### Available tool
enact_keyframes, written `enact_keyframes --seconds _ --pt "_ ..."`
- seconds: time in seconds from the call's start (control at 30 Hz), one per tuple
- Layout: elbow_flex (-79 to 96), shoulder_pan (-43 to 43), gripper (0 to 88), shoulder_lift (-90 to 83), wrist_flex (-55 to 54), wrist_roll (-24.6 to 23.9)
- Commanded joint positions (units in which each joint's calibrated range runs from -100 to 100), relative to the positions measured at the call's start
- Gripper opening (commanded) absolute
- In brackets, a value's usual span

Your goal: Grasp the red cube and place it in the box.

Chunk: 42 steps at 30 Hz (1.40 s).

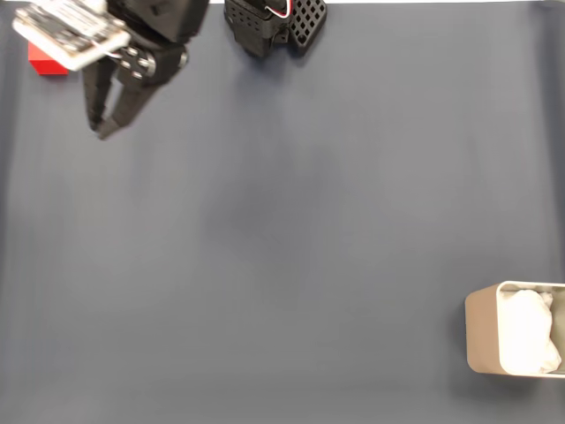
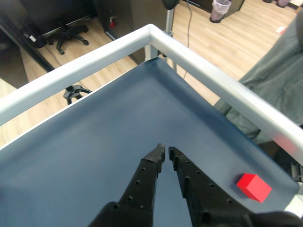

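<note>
Gripper (image 2: 166, 151), jaws nearly closed and empty, hung above the blue worktop (image 1: 282, 247); one red cube (image 2: 253, 187) lay beside it, one box (image 1: 516, 329) well apart.

No text, label, brand, number or sign can be read anywhere.

It looks like an office or lab room: beyond the silver metal rail (image 2: 199, 66) edging the dark blue table mat (image 2: 118, 132), the wrist view shows light wooden plank flooring (image 2: 236, 38), a black swivel chair's wheeled base (image 2: 71, 34) and a small waste bin (image 2: 221, 8).
</note>
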Motion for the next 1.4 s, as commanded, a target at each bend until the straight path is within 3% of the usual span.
enact_keyframes --seconds 0.0,0.87,1.37 --pt "-2.9 3.9 0.0 0.2 -0.2 -0.4" --pt "-0.7 26.8 0.0 1.5 0.1 -1.5" --pt "5.4 34.6 1.0 -0.7 0.3 -2.1"
